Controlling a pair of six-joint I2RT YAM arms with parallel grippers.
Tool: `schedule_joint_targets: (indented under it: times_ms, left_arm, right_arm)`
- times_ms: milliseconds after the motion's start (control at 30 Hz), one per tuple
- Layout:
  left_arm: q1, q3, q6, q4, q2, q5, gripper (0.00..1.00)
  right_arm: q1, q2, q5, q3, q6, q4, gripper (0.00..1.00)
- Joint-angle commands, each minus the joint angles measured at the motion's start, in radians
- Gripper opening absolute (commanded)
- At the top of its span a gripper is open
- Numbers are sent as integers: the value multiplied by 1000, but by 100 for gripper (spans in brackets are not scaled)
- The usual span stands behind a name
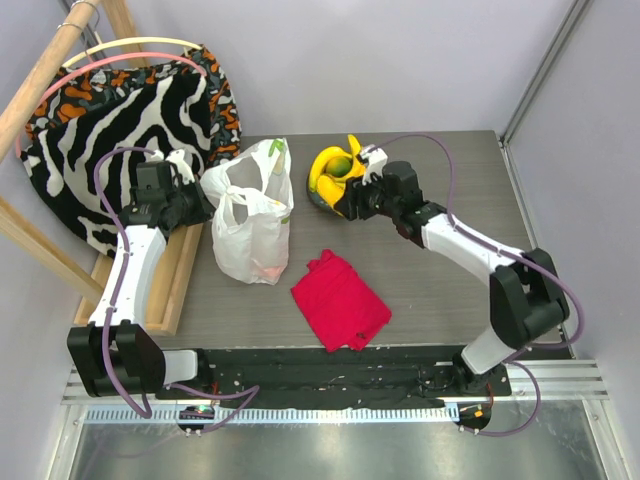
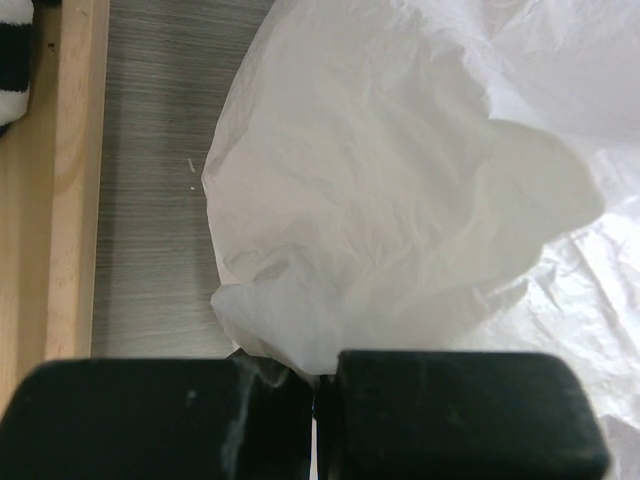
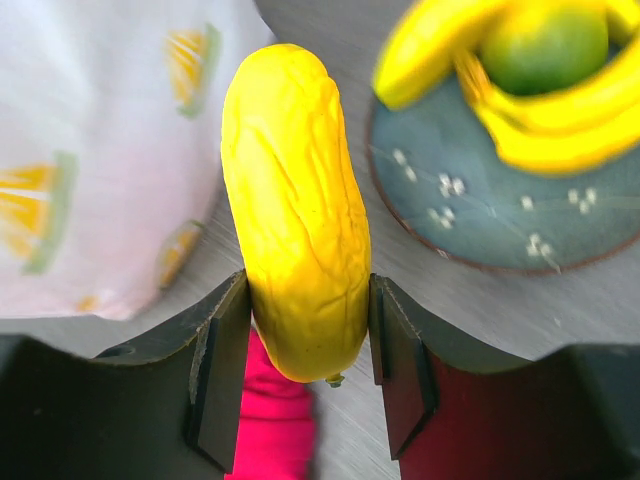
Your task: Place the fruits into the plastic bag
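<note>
The white plastic bag [image 1: 250, 215] with citrus prints stands left of centre; it also shows in the left wrist view [image 2: 400, 180] and the right wrist view [image 3: 100, 150]. My left gripper [image 1: 197, 205] [image 2: 318, 385] is shut on a fold of the bag's edge. My right gripper [image 1: 352, 203] [image 3: 310, 330] is shut on a yellow oblong fruit [image 3: 295, 200], held above the table at the front of the plate. Yellow bananas [image 1: 330, 165] [image 3: 560, 120] and a green fruit [image 1: 342, 166] [image 3: 545, 45] lie on the dark grey-green plate [image 3: 480, 220].
A red folded cloth [image 1: 340, 300] [image 3: 275, 430] lies in front of the plate. Zebra-striped fabric [image 1: 130, 120] on a wooden frame [image 1: 175, 270] [image 2: 60, 180] stands at the table's left edge, close behind my left arm.
</note>
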Motion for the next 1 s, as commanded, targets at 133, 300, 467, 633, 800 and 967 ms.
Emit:
schedule_joint_targets:
  times_ms: [133,300,467,633,800,967]
  left_arm:
    - [7,-1,-8,23,-23,29,0]
    - [7,-1,-11,24,-26,37,0]
    - [7,-10,-20,40,-41,49,0]
    - [6,-9,-24,40,-34,57,0]
    - [7,-11,-24,40,-35,58,0]
    - [7,-11,-20,38,-37,52,0]
  right_arm:
    - [109,-184,53,107,30,83,5]
    - [177,-160,88,234,-15,62,5]
    - [229,-52,94,458,-15,-133,4]
    - [272,14,35,495,-9,-153,3]
    - [319,59,-67,536,-39,-217,3]
    - [356,4,-97,429,-96,-225,2]
